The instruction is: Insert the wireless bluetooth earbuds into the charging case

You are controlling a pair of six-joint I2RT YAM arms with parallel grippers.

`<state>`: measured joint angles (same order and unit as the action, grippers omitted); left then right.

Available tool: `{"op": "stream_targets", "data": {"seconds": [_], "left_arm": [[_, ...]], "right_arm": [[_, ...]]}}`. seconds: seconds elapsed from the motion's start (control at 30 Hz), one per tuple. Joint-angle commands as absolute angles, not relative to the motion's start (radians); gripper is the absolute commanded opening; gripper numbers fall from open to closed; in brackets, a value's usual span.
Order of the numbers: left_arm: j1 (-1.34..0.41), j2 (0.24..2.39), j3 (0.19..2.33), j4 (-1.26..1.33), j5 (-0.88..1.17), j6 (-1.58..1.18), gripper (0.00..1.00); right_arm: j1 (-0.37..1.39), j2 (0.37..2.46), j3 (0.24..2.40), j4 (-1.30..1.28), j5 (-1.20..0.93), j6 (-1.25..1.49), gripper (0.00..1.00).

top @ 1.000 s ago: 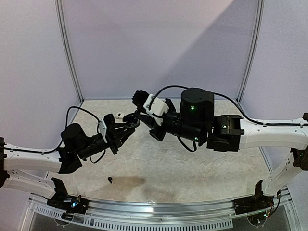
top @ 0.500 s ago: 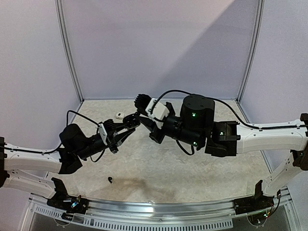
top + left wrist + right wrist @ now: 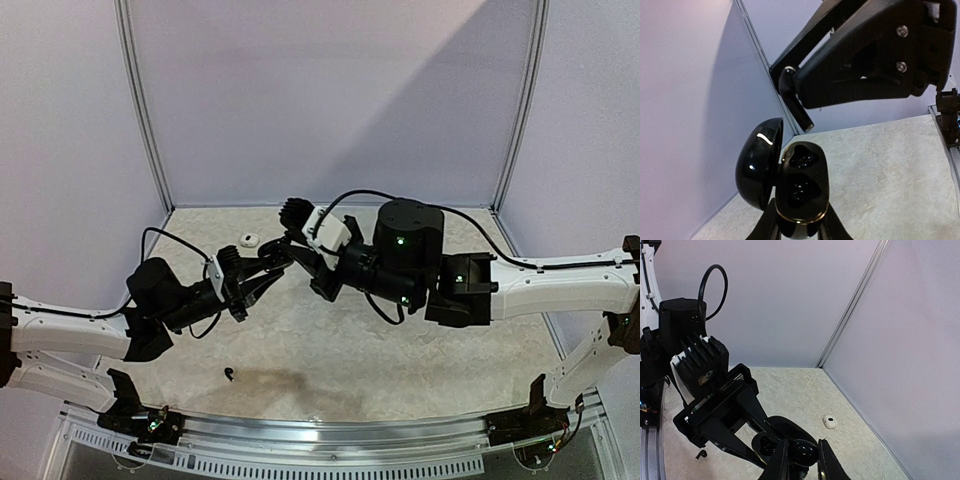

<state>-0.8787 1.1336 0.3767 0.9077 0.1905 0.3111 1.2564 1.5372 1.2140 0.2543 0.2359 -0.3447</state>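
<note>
Arms reach in from both sides and meet over the middle of the counter point(image 3: 400, 360). The left arm stretches low from the left, and its claw point(image 3: 268, 266) points up and to the right. That claw is clenched on the bottom of the charging case point(image 3: 800, 192) and holds it up off the counter. The right arm bends in from the right, and its claw point(image 3: 802, 452) points left, toward the case. That claw is pinched tight on a black earbud point(image 3: 796, 102).

The case is black, shiny and round like an egg. Its lid point(image 3: 760, 170) is swung open to the left. Inside are two dark hollows, and both are bare. The held earbud is black, with a round head and a thin stem. The stem points down at the open case. The earbud is just above the case, very near, but the two do not touch.

A loose black earbud point(image 3: 230, 375) lies on the counter near the front edge. A small white thing point(image 3: 248, 239) lies near the back wall; it is too small to tell what it is.
</note>
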Motion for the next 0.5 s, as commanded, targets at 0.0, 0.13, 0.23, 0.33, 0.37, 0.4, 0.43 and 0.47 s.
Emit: {"op": "stream_targets", "data": {"seconds": [0.0, 0.13, 0.23, 0.33, 0.37, 0.4, 0.43, 0.47], "left_arm": [[-0.873, 1.143, 0.386, 0.927, 0.187, 0.244, 0.00], [-0.869, 1.145, 0.382, 0.932, 0.190, 0.270, 0.00], [-0.857, 1.153, 0.372, 0.969, 0.250, 0.307, 0.00], [-0.847, 1.156, 0.374, 0.973, 0.313, 0.305, 0.00], [-0.843, 1.157, 0.374, 0.972, 0.334, 0.299, 0.00], [-0.840, 1.157, 0.375, 0.972, 0.355, 0.292, 0.00], [-0.838, 1.157, 0.377, 0.970, 0.366, 0.279, 0.00], [-0.836, 1.159, 0.377, 0.967, 0.381, 0.271, 0.00]], "right_arm": [[1.257, 1.552, 1.201, 0.242, 0.245, -0.329, 0.00], [1.255, 1.532, 1.201, 0.234, 0.264, -0.295, 0.00], [1.253, 1.509, 1.202, 0.224, 0.237, -0.282, 0.00], [1.249, 1.463, 1.204, 0.189, 0.176, -0.266, 0.00], [1.246, 1.443, 1.207, 0.169, 0.159, -0.260, 0.00], [1.246, 1.430, 1.209, 0.149, 0.143, -0.256, 0.00], [1.247, 1.410, 1.209, 0.134, 0.130, -0.248, 0.00], [1.245, 1.387, 1.209, 0.119, 0.122, -0.240, 0.00]]}}
